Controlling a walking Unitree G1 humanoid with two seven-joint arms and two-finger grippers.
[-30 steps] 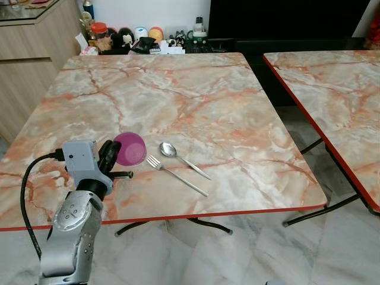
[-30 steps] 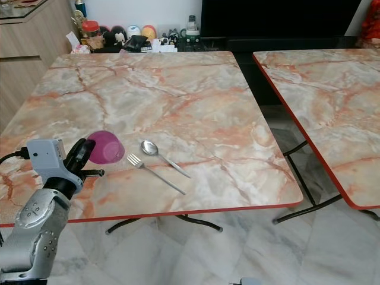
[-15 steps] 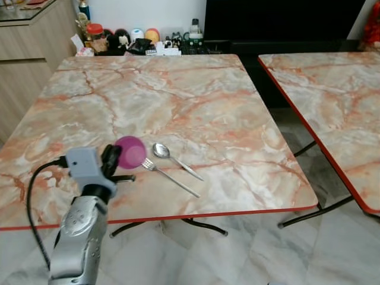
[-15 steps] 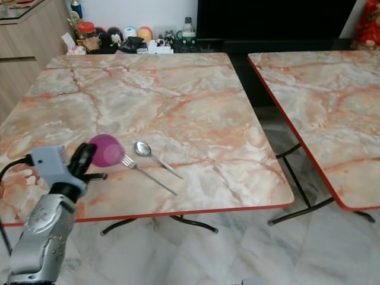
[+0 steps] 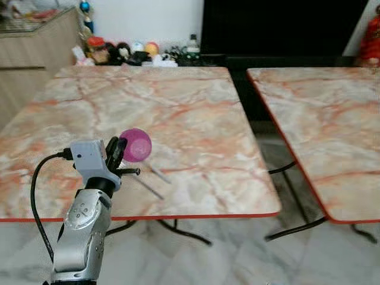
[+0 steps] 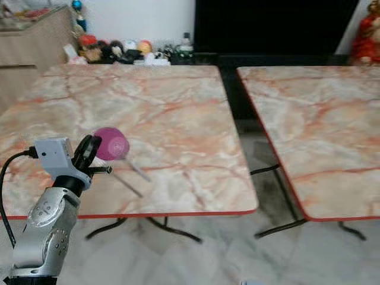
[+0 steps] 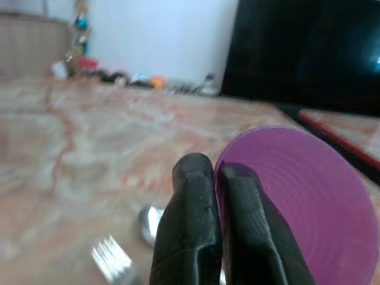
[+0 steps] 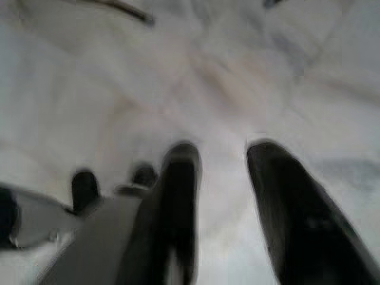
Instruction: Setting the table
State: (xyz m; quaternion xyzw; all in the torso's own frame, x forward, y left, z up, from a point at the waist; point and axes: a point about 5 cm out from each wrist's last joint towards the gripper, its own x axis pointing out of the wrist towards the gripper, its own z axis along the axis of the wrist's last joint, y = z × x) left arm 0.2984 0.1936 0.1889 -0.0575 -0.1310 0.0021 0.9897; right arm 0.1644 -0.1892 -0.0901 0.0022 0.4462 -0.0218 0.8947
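Nearest, left gripper (image 5: 122, 155) pinches rim of purple bowl (image 5: 137, 145), held tilted above near edge of marble table (image 5: 196, 119). Risk: thin rim grip, bowl may slip or strike fork (image 7: 111, 257) and spoon (image 7: 148, 221) below, sharp in wrist view, blurred overhead. Right gripper (image 8: 222, 178) fingers spread over floor.

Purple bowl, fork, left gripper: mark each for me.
purple bowl (image 5: 137, 145), left eye view, on its outer side.
fork (image 7: 111, 259), left wrist view, on the tines.
left gripper (image 7: 215, 172), left wrist view, between the fingertips pinching the bowl's rim.
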